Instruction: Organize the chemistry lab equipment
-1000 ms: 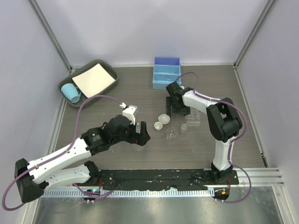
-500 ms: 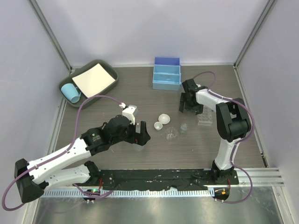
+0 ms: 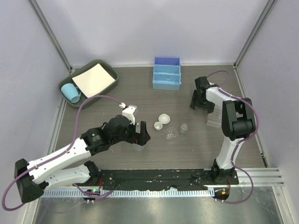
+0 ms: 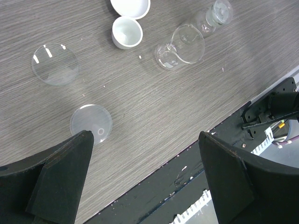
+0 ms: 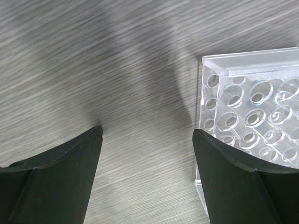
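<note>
rack (image 3: 212, 116) has moved further right in the top view, on the worktop (image 3: 140, 93) | right jaws wide, empty, rack beside them | left jaws wide over clear round dish (image 4: 91, 122), lower left | sorting seems only begun

dishes (image 3: 163, 118) lie left of the flask (image 3: 183, 127); rack (image 3: 213, 117) right of it.

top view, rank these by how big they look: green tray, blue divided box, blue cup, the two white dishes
1. green tray
2. blue divided box
3. blue cup
4. white dishes: smallest. Of the two, the upper one looks clearly bigger.
</note>
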`<state>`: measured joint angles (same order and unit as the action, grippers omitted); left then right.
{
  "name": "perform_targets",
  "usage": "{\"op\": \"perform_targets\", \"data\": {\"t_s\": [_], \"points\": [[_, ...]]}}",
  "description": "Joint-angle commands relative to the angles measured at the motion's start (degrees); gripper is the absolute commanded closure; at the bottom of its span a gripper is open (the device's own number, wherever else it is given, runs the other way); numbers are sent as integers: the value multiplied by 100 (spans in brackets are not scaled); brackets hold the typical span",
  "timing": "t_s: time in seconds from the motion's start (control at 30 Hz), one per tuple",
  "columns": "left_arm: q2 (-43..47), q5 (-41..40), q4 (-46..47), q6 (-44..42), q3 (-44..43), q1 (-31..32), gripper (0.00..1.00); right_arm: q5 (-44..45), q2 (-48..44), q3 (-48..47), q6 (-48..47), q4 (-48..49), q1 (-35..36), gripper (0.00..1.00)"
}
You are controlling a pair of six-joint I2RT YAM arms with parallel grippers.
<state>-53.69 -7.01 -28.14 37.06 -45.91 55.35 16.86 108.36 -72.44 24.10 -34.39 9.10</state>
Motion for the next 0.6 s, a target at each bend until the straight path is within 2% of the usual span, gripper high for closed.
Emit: {"op": "perform_targets", "data": {"t_s": [0.0,0.23,0.43,0.57], "points": [[105,15,98,-76,-14,-25,0,502,2,-15,-2,-235,-233,16],[-124,-152,2,-216,-155,-25,0,748,-51,2,42,-296,-330,13],[-493,-407,-209,-313,-462,-25,0,178,-402,-217,183,-349,-278,12],[-677,-460,-209,-418,-682,-33,0,37,-491,-988,218,-655,-58,12]]}}
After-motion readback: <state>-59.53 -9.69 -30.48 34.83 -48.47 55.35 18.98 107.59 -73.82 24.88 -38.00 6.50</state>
